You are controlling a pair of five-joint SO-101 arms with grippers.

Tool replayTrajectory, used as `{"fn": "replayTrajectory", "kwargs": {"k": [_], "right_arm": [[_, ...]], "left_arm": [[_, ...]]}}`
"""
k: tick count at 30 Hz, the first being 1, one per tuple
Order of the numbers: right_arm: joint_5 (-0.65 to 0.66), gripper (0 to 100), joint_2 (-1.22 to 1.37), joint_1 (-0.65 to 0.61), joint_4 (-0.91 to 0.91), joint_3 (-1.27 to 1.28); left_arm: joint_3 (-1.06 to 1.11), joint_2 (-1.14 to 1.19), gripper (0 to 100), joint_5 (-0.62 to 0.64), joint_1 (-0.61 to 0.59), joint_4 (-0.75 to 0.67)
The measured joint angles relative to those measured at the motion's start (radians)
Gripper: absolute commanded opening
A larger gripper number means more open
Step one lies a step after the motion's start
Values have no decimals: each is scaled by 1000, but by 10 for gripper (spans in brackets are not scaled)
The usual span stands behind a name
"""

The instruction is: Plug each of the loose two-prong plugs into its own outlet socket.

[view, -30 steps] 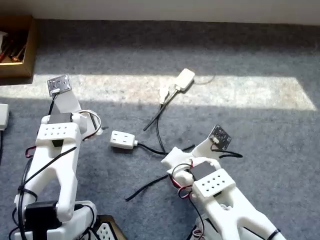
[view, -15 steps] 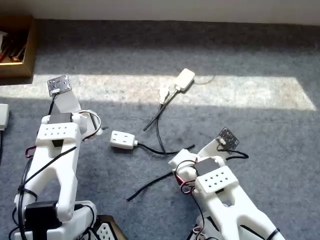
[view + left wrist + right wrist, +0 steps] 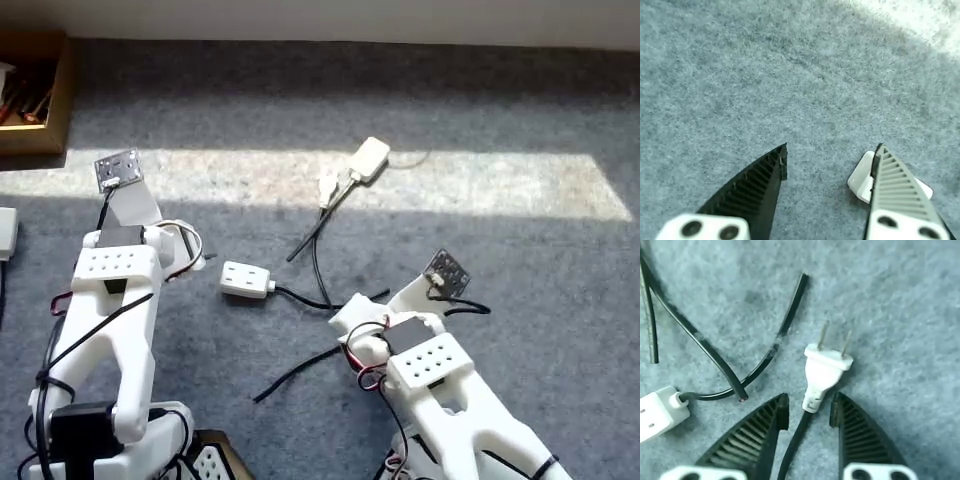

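The right arm's fingers [image 3: 762, 432] stood apart on either side of the black cord [image 3: 792, 440] just behind a white two-prong plug [image 3: 826, 371], which lay on the grey carpet [image 3: 900, 300], prongs pointing away. The left arm's fingers [image 3: 757, 187] were spread above the carpet, gripping nothing, a white outlet socket [image 3: 860, 181] just beside one.

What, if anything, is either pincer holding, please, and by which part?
Nothing is held. The right pincer stands open astride the cord end of the white two-prong plug; the left pincer is open too.
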Motion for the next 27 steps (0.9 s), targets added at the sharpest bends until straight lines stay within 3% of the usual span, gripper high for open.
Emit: {"fn": "replayTrajectory", "kwargs": {"k": [9, 21, 27], "right_arm": [[0, 142, 32, 0, -80, 37], [-2, 141, 301, 52, -91, -69], [-3, 46, 408, 78, -91, -95]], "left_arm": [[9, -2, 277, 0, 11, 0], [15, -3, 277, 0, 15, 0], [15, -3, 277, 0, 15, 0]]}}
